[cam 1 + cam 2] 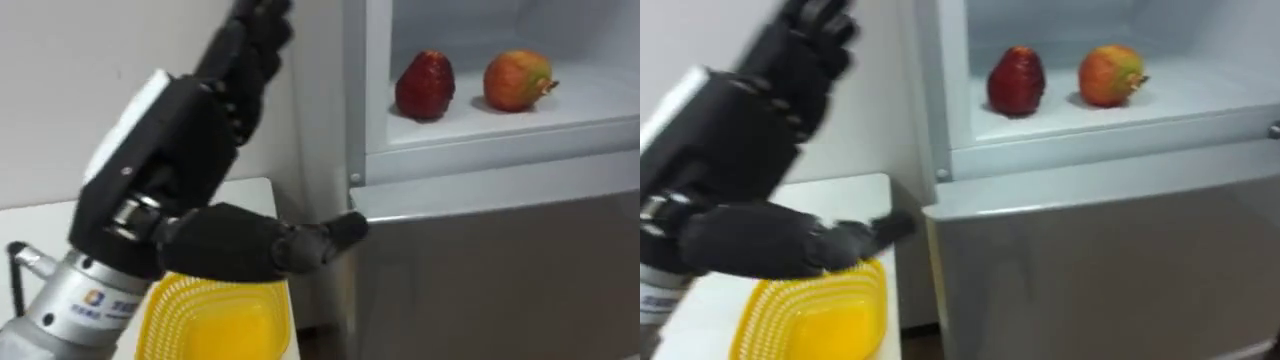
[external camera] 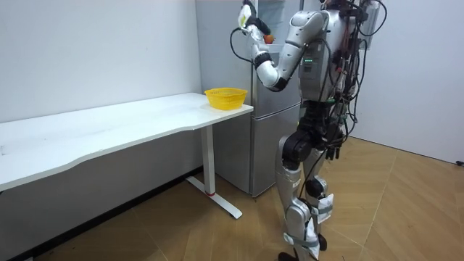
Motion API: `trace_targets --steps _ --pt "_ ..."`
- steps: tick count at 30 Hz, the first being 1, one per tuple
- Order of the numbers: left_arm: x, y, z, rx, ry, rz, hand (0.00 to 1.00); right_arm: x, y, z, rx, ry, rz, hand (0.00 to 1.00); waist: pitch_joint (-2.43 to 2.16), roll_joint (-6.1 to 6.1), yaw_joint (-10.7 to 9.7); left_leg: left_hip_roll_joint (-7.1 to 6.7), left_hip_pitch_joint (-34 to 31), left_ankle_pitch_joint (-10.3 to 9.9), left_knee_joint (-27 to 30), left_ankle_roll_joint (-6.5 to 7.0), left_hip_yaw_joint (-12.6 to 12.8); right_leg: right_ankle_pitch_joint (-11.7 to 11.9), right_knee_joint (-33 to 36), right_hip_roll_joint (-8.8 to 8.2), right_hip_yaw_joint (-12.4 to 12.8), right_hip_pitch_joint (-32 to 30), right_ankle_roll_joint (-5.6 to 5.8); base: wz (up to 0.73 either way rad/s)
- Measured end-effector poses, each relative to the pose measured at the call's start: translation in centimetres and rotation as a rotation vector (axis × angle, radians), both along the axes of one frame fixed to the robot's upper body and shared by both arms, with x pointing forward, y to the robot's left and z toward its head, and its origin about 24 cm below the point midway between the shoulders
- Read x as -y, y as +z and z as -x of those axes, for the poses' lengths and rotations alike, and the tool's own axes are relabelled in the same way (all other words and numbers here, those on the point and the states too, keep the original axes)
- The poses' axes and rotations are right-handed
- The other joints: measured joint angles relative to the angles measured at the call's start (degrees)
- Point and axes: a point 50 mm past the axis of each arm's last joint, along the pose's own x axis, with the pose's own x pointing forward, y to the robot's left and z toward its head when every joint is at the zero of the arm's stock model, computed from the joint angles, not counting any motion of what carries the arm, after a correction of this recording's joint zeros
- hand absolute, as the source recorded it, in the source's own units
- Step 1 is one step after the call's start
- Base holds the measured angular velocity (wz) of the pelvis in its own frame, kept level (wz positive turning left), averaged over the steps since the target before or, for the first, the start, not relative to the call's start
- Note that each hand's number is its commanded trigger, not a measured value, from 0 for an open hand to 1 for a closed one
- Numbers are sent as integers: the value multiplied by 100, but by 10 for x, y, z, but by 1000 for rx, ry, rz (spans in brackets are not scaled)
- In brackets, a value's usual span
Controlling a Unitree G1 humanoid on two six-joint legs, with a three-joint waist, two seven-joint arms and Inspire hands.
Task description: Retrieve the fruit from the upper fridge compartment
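The left robot hand is raised at the near left of the open upper fridge, its fingers straight and spread, the thumb pointing right toward the fridge's edge, holding nothing. On the fridge shelf, far right, a red fruit and a red-yellow fruit sit side by side, apart from the hand. Below the hand, a yellow basket rests on the white surface; the right robot hand hangs low by the hip.

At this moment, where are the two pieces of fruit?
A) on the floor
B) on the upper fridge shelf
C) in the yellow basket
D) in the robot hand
B: the red fruit and the red-yellow fruit sit on the upper fridge shelf, apart from the open left robot hand.
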Motion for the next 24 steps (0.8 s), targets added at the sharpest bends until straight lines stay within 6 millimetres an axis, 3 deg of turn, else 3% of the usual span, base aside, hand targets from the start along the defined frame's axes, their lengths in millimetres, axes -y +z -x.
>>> trace_targets --steps 2,3,5,8,10,12,14,15,16,19,20,21,22,23,24 --pt "-22 4 5 37 124 58 0 0 0 4 20 -23 5 0 -27 33 105 1 44 0 -5 0 -59 0 -26 -3 -42 98 0 9" --pt "-37 4 10 57 217 100 0 2 1 8 30 -44 13 0 -81 61 134 -7 77 0 -5 0 -135 -1 -61 -10 -62 132 1 17" --pt "-56 6 17 84 331 174 0 5 2 13 27 -60 28 0 -83 91 230 -14 133 0 -10 0 -157 -1 -77 -38 -120 205 2 7" --pt "-83 9 29 134 483 302 0 7 3 19 21 -55 45 0 -14 121 396 -32 205 0 -18 0 -168 -15 -79 -73 -148 287 21 6" --pt "-100 5 39 145 584 361 0 9 4 21 23 -54 54 0 -13 121 448 -59 202 0 -23 0 -183 -59 -67 -81 -189 282 36 7" --pt "-120 -8 49 112 693 445 0 12 6 24 34 -85 69 0 30 84 484 -126 165 -1 -20 1 -284 -123 -66 -178 -264 273 34 20" --pt "-134 -27 50 28 748 515 0 12 6 31 15 -93 75 0 25 119 567 -140 162 -1 -18 1 -301 -151 -61 -182 -265 243 57 18" --pt "-145 -43 51 -44 793 569 0 11 6 33 5 -94 76 0 -1 138 620 -151 124 -2 -13 2 -304 -171 12 -180 -258 166 65 0" --pt "-151 -52 53 -83 823 596 0 11 6 35 -5 -94 77 0 1 143 657 -157 116 -2 -8 3 -304 -178 51 -184 -261 139 67 0" --pt "-184 -133 73 -408 1020 787 0 6 4 38 -37 -104 69 0 -18 174 706 -175 102 -1 6 4 -311 -190 177 -221 -256 66 69 0" --pt "-187 -148 78 -467 1063 814 0 5 4 38 -39 -103 66 0 -19 162 718 -178 99 -1 6 4 -305 -208 230 -243 -255 35 67 -3" --pt "-193 -180 90 -587 1137 881 0 5 4 34 -29 -102 61 0 -42 149 725 -181 71 -2 9 5 -302 -241 324 -267 -265 -30 60 0" --pt "-194 -194 97 -646 1173 916 0 4 4 33 -25 -101 59 0 -46 144 721 -187 69 -2 12 5 -306 -249 337 -272 -270 -33 60 0" --pt "-193 -221 110 -753 1236 980 0 4 4 33 -29 -104 54 0 -50 114 723 -188 43 -3 15 7 -313 -252 348 -269 -269 -47 56 0" --pt "-190 -245 123 -842 1285 1047 0 3 4 33 -34 -107 49 0 -82 22 703 -186 -2 -4 22 7 -315 -255 366 -270 -262 -94 53 5"
